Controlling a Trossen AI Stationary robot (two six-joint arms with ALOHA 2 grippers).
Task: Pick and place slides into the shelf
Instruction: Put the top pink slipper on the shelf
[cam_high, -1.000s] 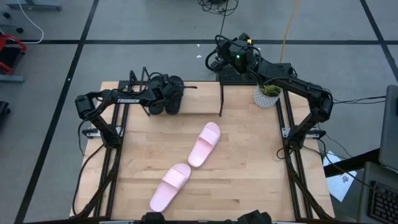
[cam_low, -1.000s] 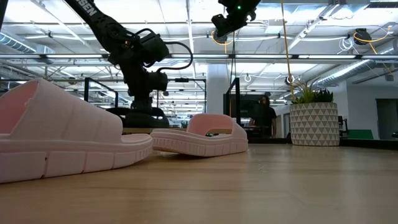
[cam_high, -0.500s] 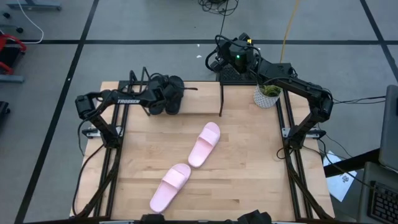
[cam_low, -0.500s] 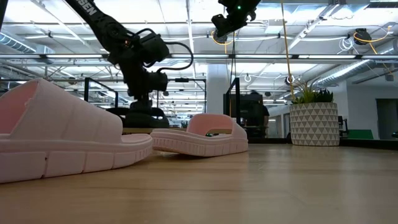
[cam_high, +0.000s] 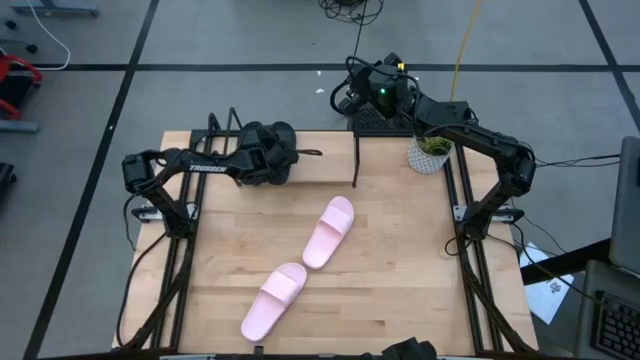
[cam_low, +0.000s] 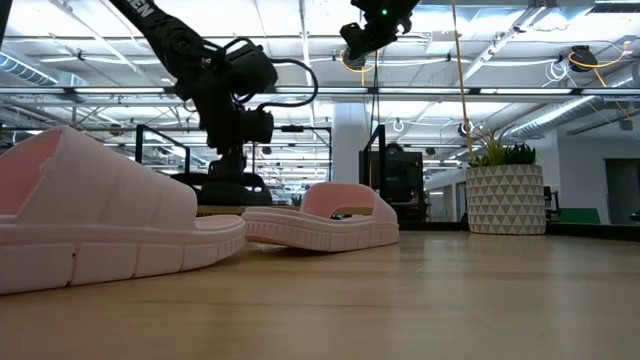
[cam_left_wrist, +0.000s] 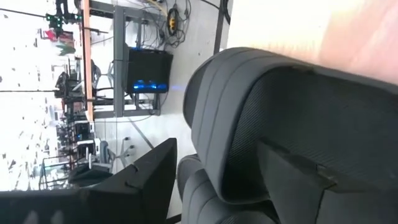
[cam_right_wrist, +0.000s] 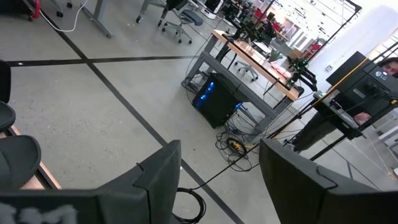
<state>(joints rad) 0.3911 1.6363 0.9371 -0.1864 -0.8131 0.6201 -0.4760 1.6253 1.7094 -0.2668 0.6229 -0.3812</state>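
Two matte black slides (cam_high: 283, 150) sit side by side at the left end of the shelf (cam_high: 357, 160), soles on its board; the low view shows them there too (cam_low: 225, 185). My left gripper (cam_high: 268, 152) (cam_low: 232, 158) hovers just over them, open. In its wrist view (cam_left_wrist: 217, 186) the fingers stand apart around one black slide's strap (cam_left_wrist: 261, 106). Two pale pink slides (cam_high: 330, 232) (cam_high: 273, 300) lie flat mid-table and toward the near edge, also seen in the low view (cam_low: 325, 220) (cam_low: 100, 225). My right gripper (cam_high: 345, 95) (cam_right_wrist: 217, 180) is open, raised beyond the far edge.
A potted plant in a patterned white pot (cam_high: 430, 150) (cam_low: 505, 190) stands at the table's far right corner. The shelf's right part, between the black slides and the wire frame end (cam_low: 375, 170), is bare board. Black arm frames run along both table sides.
My left gripper has risen a little above the black slides and shifted slightly toward the table's right. The black slides have stayed on the shelf. The pink slides and my right arm have not moved.
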